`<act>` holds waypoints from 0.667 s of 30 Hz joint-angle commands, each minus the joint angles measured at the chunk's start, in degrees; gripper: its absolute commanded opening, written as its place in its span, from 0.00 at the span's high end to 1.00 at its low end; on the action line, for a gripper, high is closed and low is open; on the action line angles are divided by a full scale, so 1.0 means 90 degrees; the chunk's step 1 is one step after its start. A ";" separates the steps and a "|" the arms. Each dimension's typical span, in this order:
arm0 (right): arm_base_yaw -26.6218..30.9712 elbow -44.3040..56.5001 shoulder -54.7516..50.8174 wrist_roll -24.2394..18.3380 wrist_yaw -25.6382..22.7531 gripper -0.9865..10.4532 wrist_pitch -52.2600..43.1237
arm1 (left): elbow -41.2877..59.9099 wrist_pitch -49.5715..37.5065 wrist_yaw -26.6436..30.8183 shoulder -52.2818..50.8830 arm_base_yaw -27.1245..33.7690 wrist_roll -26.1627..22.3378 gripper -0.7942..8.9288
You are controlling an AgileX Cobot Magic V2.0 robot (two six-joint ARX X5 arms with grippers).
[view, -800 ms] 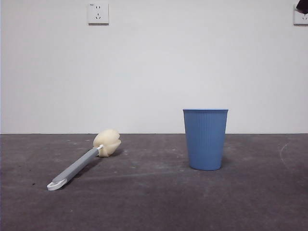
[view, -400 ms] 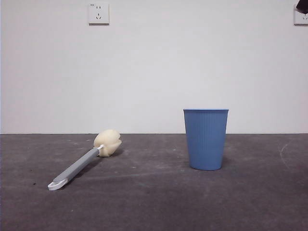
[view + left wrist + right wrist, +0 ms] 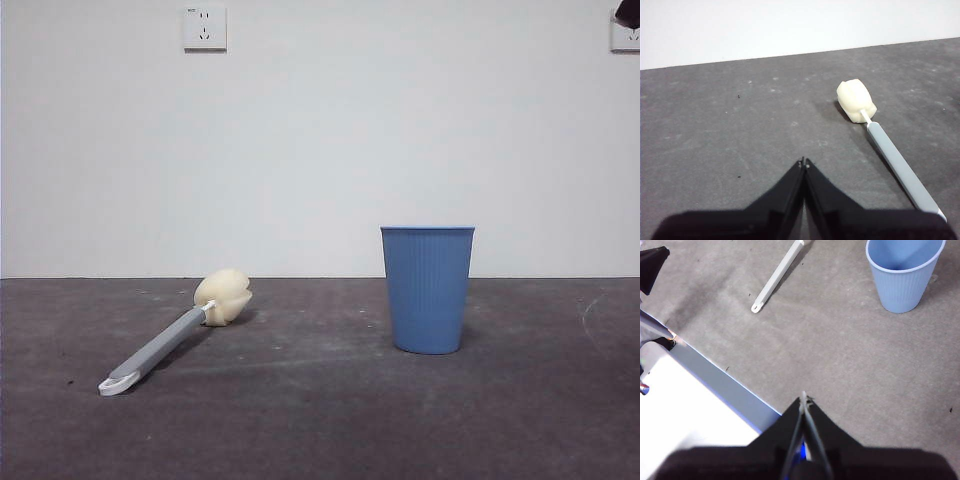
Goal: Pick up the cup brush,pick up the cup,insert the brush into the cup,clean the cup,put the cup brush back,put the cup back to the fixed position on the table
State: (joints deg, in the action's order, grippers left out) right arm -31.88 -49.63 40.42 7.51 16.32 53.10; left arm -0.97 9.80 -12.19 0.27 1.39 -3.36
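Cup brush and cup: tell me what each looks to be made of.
Cup brush: its cream-yellow lobed head looks like soft matte sponge or foam; the grey handle and white looped end look like smooth plastic, though rubber can't be ruled out. Cup: probably matte blue plastic, judging by its thin rim, even colour and fine moulded vertical ribs. Both rest on the dark matte table, untouched by either gripper.
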 commanded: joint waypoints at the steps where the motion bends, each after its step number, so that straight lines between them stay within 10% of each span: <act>1: -0.0010 -0.0007 -0.0005 -0.0005 -0.0017 0.91 -0.0022 | 0.0092 -0.0036 0.0010 -0.0015 0.0022 0.0046 0.92; 11: -0.0010 -0.0007 -0.0046 -0.0075 -0.0036 0.91 -0.0036 | 0.0092 -0.0034 0.0010 -0.0015 0.0022 0.0046 0.92; 20: 0.0491 0.0019 -0.0991 -0.1112 -0.1338 0.91 -0.1234 | 0.0092 -0.0034 0.0010 -0.0015 0.0022 0.0046 0.92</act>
State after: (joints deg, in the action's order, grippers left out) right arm -27.86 -49.60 32.12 -0.43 4.84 43.51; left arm -0.97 9.80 -12.16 0.27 1.39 -3.36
